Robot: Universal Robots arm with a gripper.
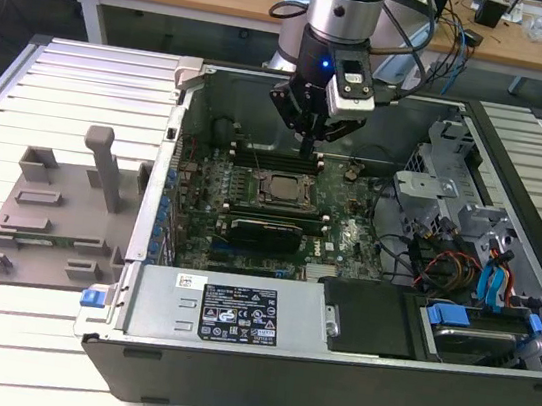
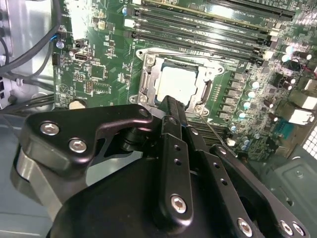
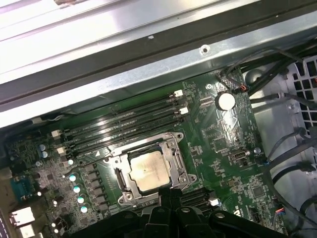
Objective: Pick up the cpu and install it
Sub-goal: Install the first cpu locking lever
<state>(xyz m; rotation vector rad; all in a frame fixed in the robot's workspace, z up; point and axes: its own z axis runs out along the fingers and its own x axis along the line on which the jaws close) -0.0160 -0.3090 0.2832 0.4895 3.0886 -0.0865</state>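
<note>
The cpu (image 2: 178,82) lies flat inside the dark metal-framed socket (image 2: 147,74) on the green motherboard, its silvery-white top plate facing up. Both wrist views show it there, and the first wrist view has the cpu (image 3: 148,171) centred in the socket frame (image 3: 176,141). In the exterior view the cpu (image 1: 280,186) sits in the middle of the open computer case. My gripper (image 1: 307,150) hangs clear above the board, over the socket. Its black fingers (image 2: 171,111) are pressed together and hold nothing, with the tip in the air above the cpu.
Long memory slots (image 3: 124,126) run beside the socket. A grey box with a black-and-white label (image 1: 235,314) lines the case's near side. A drive cage with blue tabs and cables (image 1: 482,283) fills the exterior view's right. A grey fixture (image 1: 57,213) lies outside on the slatted table.
</note>
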